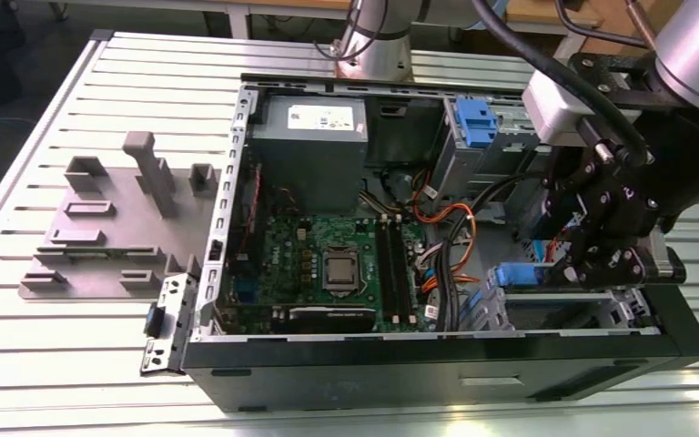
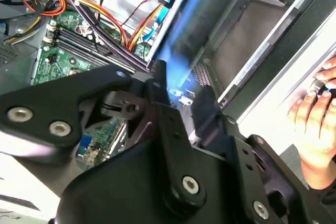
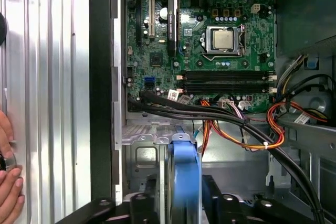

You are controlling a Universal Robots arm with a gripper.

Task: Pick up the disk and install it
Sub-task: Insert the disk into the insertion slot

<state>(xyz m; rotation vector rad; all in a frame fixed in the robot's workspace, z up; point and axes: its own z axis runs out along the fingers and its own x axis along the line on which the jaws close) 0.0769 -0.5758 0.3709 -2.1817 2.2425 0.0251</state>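
The disk (image 1: pixel 523 274) sits edge-on at the front right corner of the open computer case, its blue carrier frame showing. My gripper (image 1: pixel 574 269) is shut on it, with the black fingers on either flat side. In the first wrist view the blue carrier edge (image 3: pixel 185 169) runs between the two fingers (image 3: pixel 216 203), in the metal drive cage (image 3: pixel 144 156). In the second wrist view the disk (image 2: pixel 197 19) is a blurred blue and silver slab, tilted in the cage. The bay (image 1: pixel 568 314) beside the disk holds nothing.
Motherboard (image 1: pixel 325 264), grey power supply (image 1: pixel 313 127) and orange and black cables (image 1: pixel 447 232) fill the case. A second blue part (image 1: pixel 476 123) sits in the upper cage. A grey fixture (image 1: pixel 113 223) stands at the exterior view's left. A person's hand (image 2: pixel 315 114) rests beside the case.
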